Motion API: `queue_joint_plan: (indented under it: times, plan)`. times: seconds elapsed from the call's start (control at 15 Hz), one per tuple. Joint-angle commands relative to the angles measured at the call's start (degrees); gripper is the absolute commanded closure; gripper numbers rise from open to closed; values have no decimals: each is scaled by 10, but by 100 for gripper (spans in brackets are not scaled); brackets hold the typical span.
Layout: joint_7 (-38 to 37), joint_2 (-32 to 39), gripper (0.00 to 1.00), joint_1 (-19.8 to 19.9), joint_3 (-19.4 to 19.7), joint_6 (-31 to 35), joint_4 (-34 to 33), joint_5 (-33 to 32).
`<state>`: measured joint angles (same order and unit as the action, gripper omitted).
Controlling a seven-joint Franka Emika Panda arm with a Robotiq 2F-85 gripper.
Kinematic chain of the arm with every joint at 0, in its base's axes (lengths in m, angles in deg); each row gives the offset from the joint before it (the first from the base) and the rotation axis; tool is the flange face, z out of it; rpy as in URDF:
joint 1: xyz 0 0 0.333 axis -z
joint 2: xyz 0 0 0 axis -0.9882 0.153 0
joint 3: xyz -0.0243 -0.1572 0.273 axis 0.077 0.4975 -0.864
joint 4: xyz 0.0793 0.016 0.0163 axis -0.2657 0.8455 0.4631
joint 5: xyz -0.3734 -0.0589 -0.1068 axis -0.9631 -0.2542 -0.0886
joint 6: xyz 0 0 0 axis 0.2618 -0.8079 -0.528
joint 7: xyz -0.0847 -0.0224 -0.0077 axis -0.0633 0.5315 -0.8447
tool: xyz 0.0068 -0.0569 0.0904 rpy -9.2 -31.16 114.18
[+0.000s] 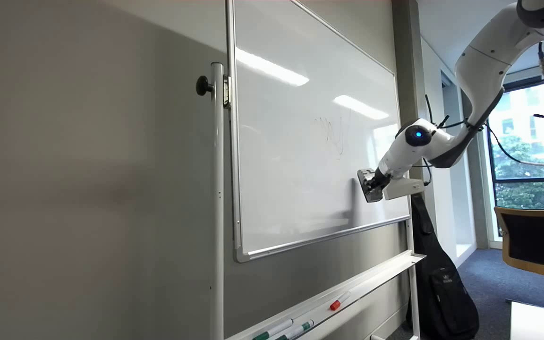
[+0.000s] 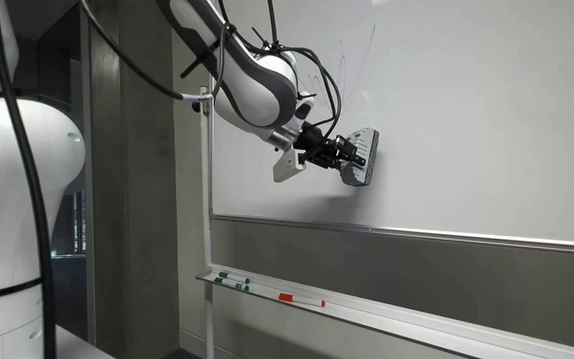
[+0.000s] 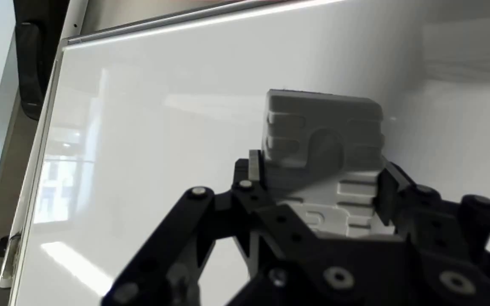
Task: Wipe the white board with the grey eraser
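A large, glossy white board (image 1: 291, 165) stands upright. In an exterior view the robot arm (image 1: 484, 61) slants in from two o'clock. Below the board, at six o'clock, runs a white tray (image 2: 401, 321). From the board's middle, a brown and black chair (image 1: 536, 243) stands toward four o'clock and a black bag (image 1: 446, 288) toward five. Faint, thin scribble (image 2: 342, 70) marks the board. The gripper (image 3: 322, 170) pinches the grey eraser (image 3: 326, 148), one jaw against each side. In both exterior views the eraser is in front of the board's lower part, with the scribble at about eleven o'clock from it; whether it touches the surface I cannot tell. On the tray, two green-capped markers (image 2: 230, 284) lie side by side; a red-capped marker (image 2: 304, 300) lies apart, between three and four o'clock from them.
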<state>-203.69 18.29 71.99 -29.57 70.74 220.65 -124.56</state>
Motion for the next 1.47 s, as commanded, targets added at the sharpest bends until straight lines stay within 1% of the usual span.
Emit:
queue_joint_plan:
  times: [0.0,0.27,0.47,0.6,0.67,0.8,0.93,1.13,1.27,1.4]
  plan:
    - [-12,-77,62,1,-4,10,33,-39]
    - [-13,-143,62,1,-4,28,51,-68]
    - [-12,-185,62,2,-1,41,59,-77]
    - [-6,-202,62,0,6,66,54,-76]
    - [-3,-206,62,-5,11,90,48,-78]
    - [-6,-230,62,-15,17,117,50,-94]
    - [-13,-259,62,-40,23,127,55,-131]
    - [-13,-299,62,-86,39,123,62,-184]
    - [-10,-299,62,-114,54,128,58,-201]
    - [-12,-295,62,-145,82,134,53,-211]
